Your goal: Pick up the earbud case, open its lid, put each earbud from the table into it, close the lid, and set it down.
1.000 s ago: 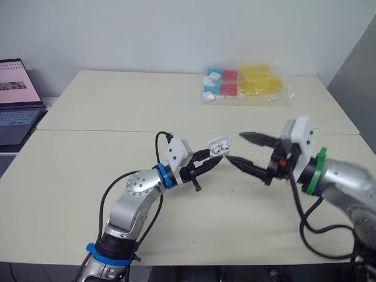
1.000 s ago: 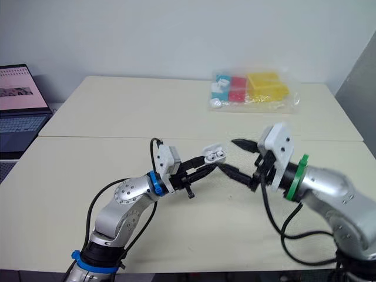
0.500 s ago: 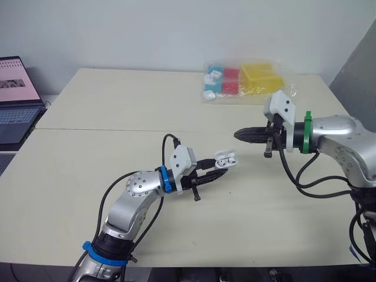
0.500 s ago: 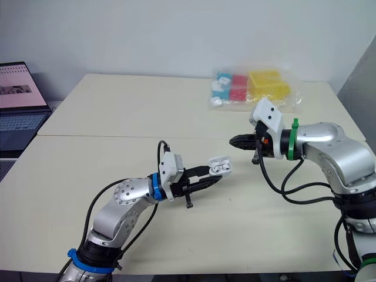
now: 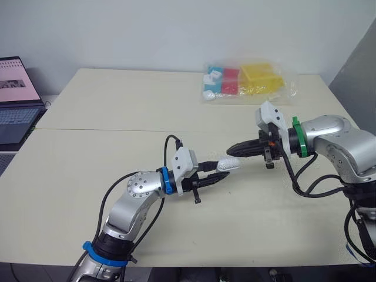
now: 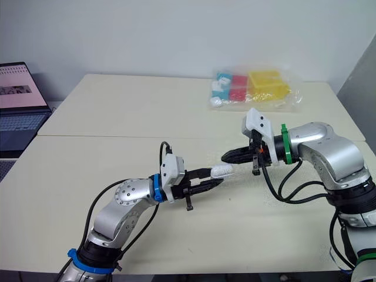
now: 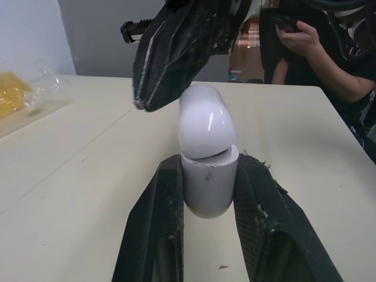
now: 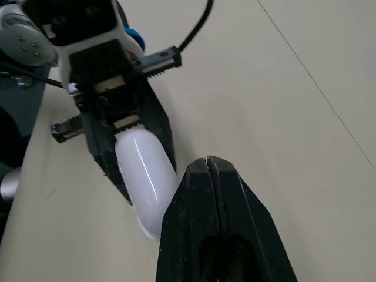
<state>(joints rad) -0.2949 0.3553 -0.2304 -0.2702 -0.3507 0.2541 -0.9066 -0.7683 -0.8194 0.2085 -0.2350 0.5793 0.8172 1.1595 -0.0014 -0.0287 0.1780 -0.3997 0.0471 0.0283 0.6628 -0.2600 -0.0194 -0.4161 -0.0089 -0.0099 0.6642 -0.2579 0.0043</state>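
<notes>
We see the table spread beneath both grippers, and a clear bag of coloured blocks lies well beyond the right gripper, near the far edge. That gripper's fingers are pressed together, and their tip sits at the lid end of the earbud case, seemingly touching it. The left gripper pinches the case's base between its two fingers, holding it above the table with the lid nearly down.

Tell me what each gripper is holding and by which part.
Left gripper holds the small white plastic earbud case by the sides of its lower body. Right gripper is shut on nothing.
</notes>
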